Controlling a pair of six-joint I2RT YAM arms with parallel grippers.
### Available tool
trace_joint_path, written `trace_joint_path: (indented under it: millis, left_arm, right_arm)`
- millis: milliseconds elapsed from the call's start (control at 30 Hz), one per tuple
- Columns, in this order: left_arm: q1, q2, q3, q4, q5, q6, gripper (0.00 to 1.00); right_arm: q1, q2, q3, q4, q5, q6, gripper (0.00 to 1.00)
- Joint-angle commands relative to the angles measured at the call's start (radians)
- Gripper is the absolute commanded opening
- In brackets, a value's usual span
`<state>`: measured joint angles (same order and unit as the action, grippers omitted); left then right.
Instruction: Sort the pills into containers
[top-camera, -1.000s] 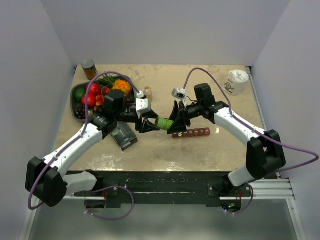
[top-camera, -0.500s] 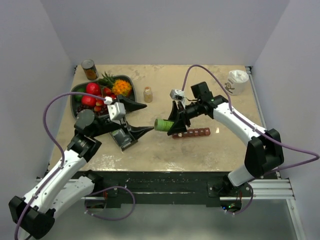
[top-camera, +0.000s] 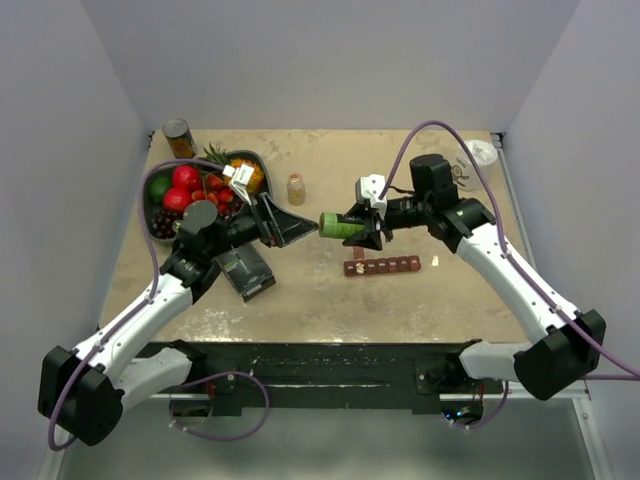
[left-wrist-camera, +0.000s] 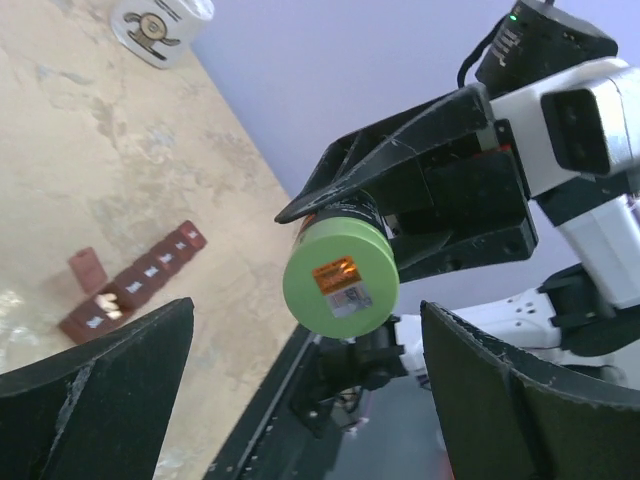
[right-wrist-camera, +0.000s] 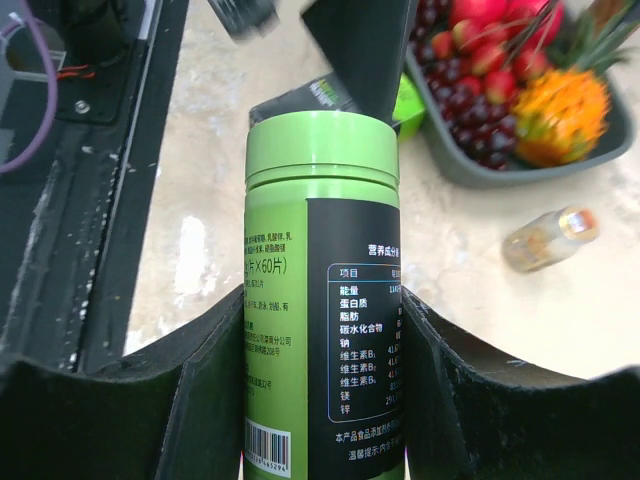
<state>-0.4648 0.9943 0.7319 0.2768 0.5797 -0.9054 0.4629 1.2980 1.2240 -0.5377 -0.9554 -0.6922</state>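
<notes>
My right gripper (top-camera: 362, 226) is shut on a green pill bottle (top-camera: 341, 225), held level above the table with its cap toward the left. In the right wrist view the bottle (right-wrist-camera: 320, 300) fills the space between the pads. My left gripper (top-camera: 300, 230) stands wide open just in front of the cap (left-wrist-camera: 340, 283), not touching it. The containers (top-camera: 383, 267), a red-brown strip of compartments, lie on the table below the bottle. The second lid from the left is up, and pale pills (left-wrist-camera: 106, 302) show in that compartment.
A dark fruit tray (top-camera: 152, 190) sits at the back left with a tin can (top-camera: 178, 138) behind it. A small amber bottle (top-camera: 296, 188) stands mid-table, a black box (top-camera: 248, 272) lies under the left arm, and a white cup (top-camera: 480, 152) is back right.
My left gripper let go of the cap, opened wide, pulled back, then returned in front of it. My right gripper lifted the bottle up and away from the strip.
</notes>
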Motion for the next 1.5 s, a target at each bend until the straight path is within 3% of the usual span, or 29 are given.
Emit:
trace_joint_path:
  millis: [0, 333, 667, 767, 800, 867, 900, 967, 1033, 1067, 1100, 1167, 1200, 1233, 1300, 1333, 1367, 1433, 1467]
  left_arm:
    - [0.005, 0.053, -0.017, 0.274, 0.077, -0.222, 0.99]
    - [-0.041, 0.135, -0.017, 0.375, 0.114, -0.270, 0.97]
    - [-0.071, 0.191, 0.032, 0.328, 0.158, -0.225, 0.74]
    - [-0.071, 0.198, 0.047, 0.303, 0.172, -0.195, 0.48]
    - [-0.071, 0.199, 0.063, 0.291, 0.180, -0.169, 0.35]
    - [-0.071, 0.204, 0.081, 0.244, 0.213, -0.118, 0.26]
    - [-0.069, 0.205, 0.105, 0.234, 0.236, -0.049, 0.19]
    - [-0.071, 0.216, 0.132, 0.210, 0.351, 0.043, 0.17]
    - [-0.071, 0.224, 0.196, 0.123, 0.440, 0.306, 0.11]
    - [-0.075, 0.224, 0.224, -0.078, 0.475, 0.439, 0.10]
    - [-0.078, 0.222, 0.280, -0.184, 0.495, 0.737, 0.09]
    - [-0.092, 0.210, 0.319, -0.462, 0.514, 1.047, 0.09]
    - [-0.097, 0.204, 0.336, -0.516, 0.525, 1.279, 0.10]
    - [-0.098, 0.199, 0.339, -0.548, 0.548, 1.366, 0.11]
    - [-0.094, 0.188, 0.324, -0.545, 0.536, 1.492, 0.22]
    - [-0.095, 0.187, 0.314, -0.516, 0.510, 1.485, 0.32]
    - [-0.083, 0.182, 0.304, -0.436, 0.447, 1.461, 0.49]
    - [-0.058, 0.167, 0.258, -0.313, 0.401, 1.305, 0.61]
    - [-0.023, 0.135, 0.233, -0.148, 0.367, 1.219, 0.77]
  right_arm:
    - [0.003, -0.026, -0.012, 0.100, 0.027, -0.006, 0.00]
    - [0.014, -0.020, -0.029, 0.131, 0.017, 0.020, 0.00]
    - [0.020, -0.022, -0.058, 0.156, 0.021, 0.046, 0.00]
    - [0.020, -0.022, -0.064, 0.168, 0.021, 0.066, 0.00]
    - [0.022, -0.020, -0.067, 0.177, 0.020, 0.072, 0.00]
    - [0.020, -0.022, -0.078, 0.192, 0.006, 0.109, 0.00]
    - [0.022, -0.019, -0.083, 0.217, 0.001, 0.127, 0.00]
    - [0.019, -0.017, -0.115, 0.260, -0.035, 0.221, 0.00]
    - [0.019, -0.009, -0.144, 0.359, -0.092, 0.310, 0.00]
    - [0.016, -0.006, -0.179, 0.401, -0.164, 0.417, 0.00]
    - [0.014, -0.002, -0.199, 0.504, -0.204, 0.480, 0.00]
    - [0.014, 0.007, -0.282, 0.649, -0.303, 0.701, 0.00]
    - [0.014, 0.010, -0.309, 0.815, -0.324, 0.791, 0.00]
    - [0.013, 0.014, -0.334, 0.881, -0.338, 0.857, 0.00]
    - [0.014, 0.030, -0.353, 0.921, -0.352, 0.918, 0.00]
    - [0.014, 0.035, -0.351, 0.920, -0.352, 0.918, 0.00]
    - [0.014, 0.037, -0.348, 0.917, -0.352, 0.915, 0.00]
    - [0.013, 0.032, -0.347, 0.892, -0.344, 0.895, 0.00]
    - [0.013, 0.027, -0.343, 0.875, -0.339, 0.858, 0.00]
